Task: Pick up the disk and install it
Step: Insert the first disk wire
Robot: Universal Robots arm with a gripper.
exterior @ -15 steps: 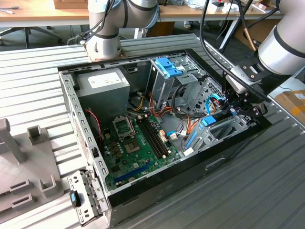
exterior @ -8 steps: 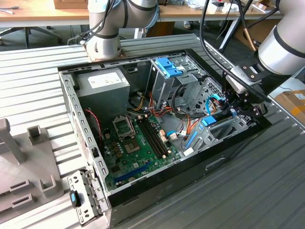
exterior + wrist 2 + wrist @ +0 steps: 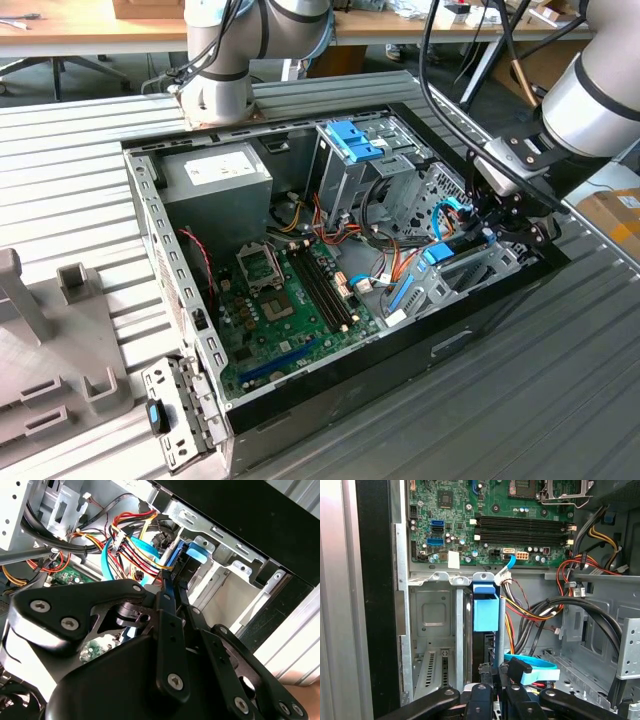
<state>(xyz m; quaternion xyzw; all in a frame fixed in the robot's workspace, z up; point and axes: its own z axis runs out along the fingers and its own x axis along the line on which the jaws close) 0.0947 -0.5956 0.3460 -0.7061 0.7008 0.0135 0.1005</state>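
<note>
- Exterior view: gripper (image 3: 487, 232) is down inside the open computer case (image 3: 300, 395), at the drive bay (image 3: 470, 272) by the case's front wall, toward the bench's edge on the exterior view's right. The disk (image 3: 441, 253) sits edge-up in that bay, blue tab showing.
- Second wrist view: jaws drawn together on the disk's (image 3: 176, 560) thin edge. Risk: loose cables (image 3: 131, 547) lie just beside it and could snag.
- First wrist view: disk (image 3: 485, 611) stands part-way into the bay; if tilted, its rail could jam.
</note>
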